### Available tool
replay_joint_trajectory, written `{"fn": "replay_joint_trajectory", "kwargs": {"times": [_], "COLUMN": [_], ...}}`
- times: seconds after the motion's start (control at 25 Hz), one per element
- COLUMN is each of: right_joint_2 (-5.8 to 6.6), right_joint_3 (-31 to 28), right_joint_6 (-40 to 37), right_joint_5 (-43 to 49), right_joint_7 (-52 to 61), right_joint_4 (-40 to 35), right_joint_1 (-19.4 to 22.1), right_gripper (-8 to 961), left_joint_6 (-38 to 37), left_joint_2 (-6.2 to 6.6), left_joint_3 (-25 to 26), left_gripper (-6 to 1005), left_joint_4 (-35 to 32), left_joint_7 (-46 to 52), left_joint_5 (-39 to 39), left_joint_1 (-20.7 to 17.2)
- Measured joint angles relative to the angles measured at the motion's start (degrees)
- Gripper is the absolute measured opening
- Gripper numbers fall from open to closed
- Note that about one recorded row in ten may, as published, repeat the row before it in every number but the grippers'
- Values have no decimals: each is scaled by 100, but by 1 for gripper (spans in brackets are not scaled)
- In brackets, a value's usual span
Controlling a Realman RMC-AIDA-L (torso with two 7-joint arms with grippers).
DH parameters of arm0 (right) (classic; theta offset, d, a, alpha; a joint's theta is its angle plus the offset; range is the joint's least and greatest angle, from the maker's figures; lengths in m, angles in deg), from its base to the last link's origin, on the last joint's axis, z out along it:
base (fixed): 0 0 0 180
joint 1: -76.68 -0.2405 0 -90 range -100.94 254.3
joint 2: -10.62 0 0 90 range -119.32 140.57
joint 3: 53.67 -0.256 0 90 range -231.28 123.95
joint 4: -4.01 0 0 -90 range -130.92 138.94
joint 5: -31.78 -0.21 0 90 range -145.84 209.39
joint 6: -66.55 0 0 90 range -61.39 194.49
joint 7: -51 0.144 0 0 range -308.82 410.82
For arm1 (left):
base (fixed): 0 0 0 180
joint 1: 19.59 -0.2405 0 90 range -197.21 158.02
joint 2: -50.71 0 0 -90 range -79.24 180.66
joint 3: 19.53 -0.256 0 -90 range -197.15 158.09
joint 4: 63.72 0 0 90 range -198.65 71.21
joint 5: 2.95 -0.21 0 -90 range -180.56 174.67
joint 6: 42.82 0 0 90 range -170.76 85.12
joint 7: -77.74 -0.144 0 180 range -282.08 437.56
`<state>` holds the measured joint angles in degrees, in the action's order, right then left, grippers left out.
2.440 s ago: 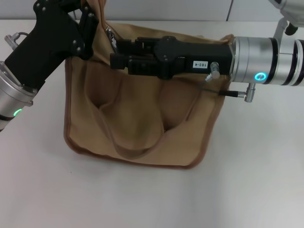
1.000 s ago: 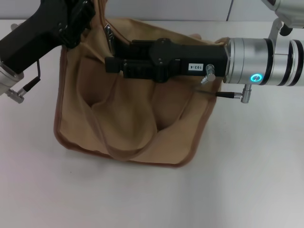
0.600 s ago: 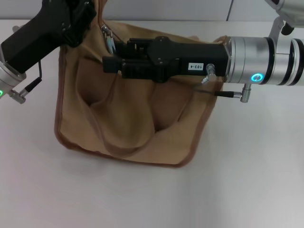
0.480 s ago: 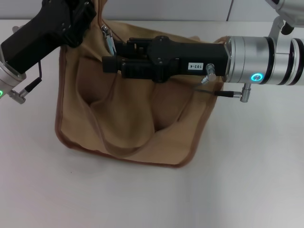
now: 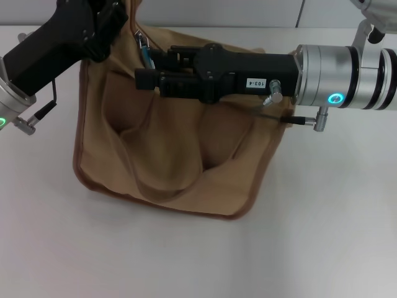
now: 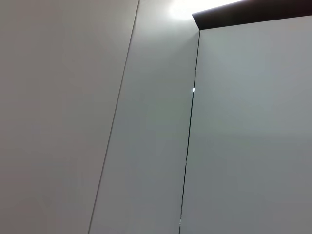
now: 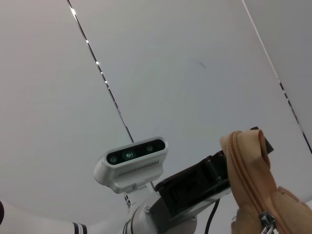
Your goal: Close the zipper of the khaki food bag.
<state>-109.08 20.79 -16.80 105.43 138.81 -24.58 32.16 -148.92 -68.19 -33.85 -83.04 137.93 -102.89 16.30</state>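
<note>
The khaki food bag [image 5: 167, 149] lies on the white table, its handles and pockets facing me. My left gripper [image 5: 116, 17] is at the bag's top left corner, shut on the raised end of the bag [image 7: 243, 161]. My right gripper [image 5: 147, 67] reaches in level from the right across the bag's top edge. It is closing on the zipper's small silver pull tab [image 5: 144, 53], close to the left gripper. The right wrist view shows the zipper tape [image 7: 242, 170] rising beside the left gripper [image 7: 195, 187], with the slider [image 7: 265, 220] at its lower end.
The white table [image 5: 322, 236] surrounds the bag. A cable and plug [image 5: 34, 121] hang from the left wrist. The left wrist view shows only pale wall panels [image 6: 146, 126]. The left wrist camera [image 7: 131, 163] appears in the right wrist view.
The left arm has turned, dragging the bag slightly leftward. The right gripper has hardly moved and is starting to close on the pull tab.
</note>
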Motion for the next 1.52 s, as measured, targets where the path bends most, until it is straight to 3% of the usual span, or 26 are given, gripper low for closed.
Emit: {"fn": "replay_joint_trajectory", "kwargs": {"times": [0.52,0.96,1.2,1.52], "right_joint_2": [0,9,9,36], "right_joint_3": [26,73,76,37], "right_joint_6": [393,295,278,274], "right_joint_5": [-148,-96,-87,-81], "right_joint_7": [-48,-120,-142,-150], "right_joint_4": [222,269,274,228], "right_joint_1": [-90,-227,-225,-59], "right_gripper": [521,87,8,7], "left_joint_6": [-13,-6,-9,68], "left_joint_2": [-4,-10,-6,-2], "left_joint_3": [0,0,0,90], "left_gripper": [51,54,56,58], "left_joint_4": [87,108,150,152], "left_joint_7": [-154,-171,-244,-287], "left_joint_5": [-35,-14,-11,71], "left_joint_1": [6,12,14,-120]}}
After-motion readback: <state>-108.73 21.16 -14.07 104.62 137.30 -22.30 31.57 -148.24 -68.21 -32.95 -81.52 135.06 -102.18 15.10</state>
